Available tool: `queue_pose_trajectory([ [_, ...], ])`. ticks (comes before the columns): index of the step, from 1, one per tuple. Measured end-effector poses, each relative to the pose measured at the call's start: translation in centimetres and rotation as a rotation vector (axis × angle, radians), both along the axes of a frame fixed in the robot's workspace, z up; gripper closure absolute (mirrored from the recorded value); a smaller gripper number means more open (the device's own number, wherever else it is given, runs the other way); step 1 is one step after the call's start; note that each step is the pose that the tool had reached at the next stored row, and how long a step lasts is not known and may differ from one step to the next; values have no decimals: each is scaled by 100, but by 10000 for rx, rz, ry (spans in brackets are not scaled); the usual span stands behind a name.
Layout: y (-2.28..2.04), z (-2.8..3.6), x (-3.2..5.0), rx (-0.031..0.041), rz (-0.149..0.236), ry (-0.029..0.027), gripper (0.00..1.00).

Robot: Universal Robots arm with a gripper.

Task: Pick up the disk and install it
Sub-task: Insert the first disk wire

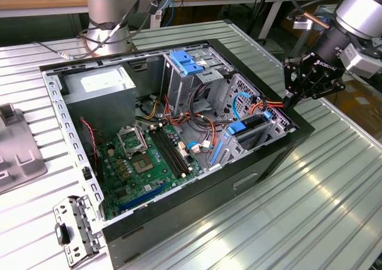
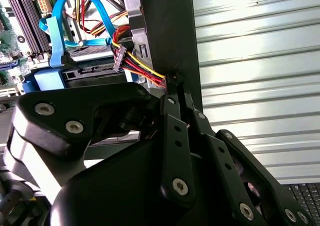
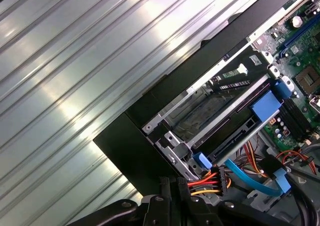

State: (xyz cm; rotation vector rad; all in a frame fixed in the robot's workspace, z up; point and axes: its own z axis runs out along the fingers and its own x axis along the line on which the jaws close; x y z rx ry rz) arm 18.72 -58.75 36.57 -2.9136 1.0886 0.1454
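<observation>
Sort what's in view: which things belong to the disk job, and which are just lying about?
Job: disk, inside the computer case; pincer, at that case's edge.
Lying about: power supply, motherboard, blue latch handle, loose metal bracket.

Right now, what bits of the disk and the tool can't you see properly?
1. Second wrist view: the tool's black body covers most of the disk. Only one edge shows, so its label is hidden.
2. Exterior view: the disk sits in its bay beside the cables, too small to tell if it is fully seated.
3. First wrist view: the tool is cut off by the picture's edge.
</observation>
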Motion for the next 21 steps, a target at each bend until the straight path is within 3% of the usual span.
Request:
queue_pose_trajectory([
  [5, -1, 11, 1, 26, -1, 1, 83],
  [7, 0, 30, 2, 97, 1, 0, 83],
  [8, -1, 44, 0, 182, 0, 0, 83],
  [10, -1, 59, -6, 276, 0, 0, 83],
  [21, -5, 115, -52, 588, 0, -9, 83],
])
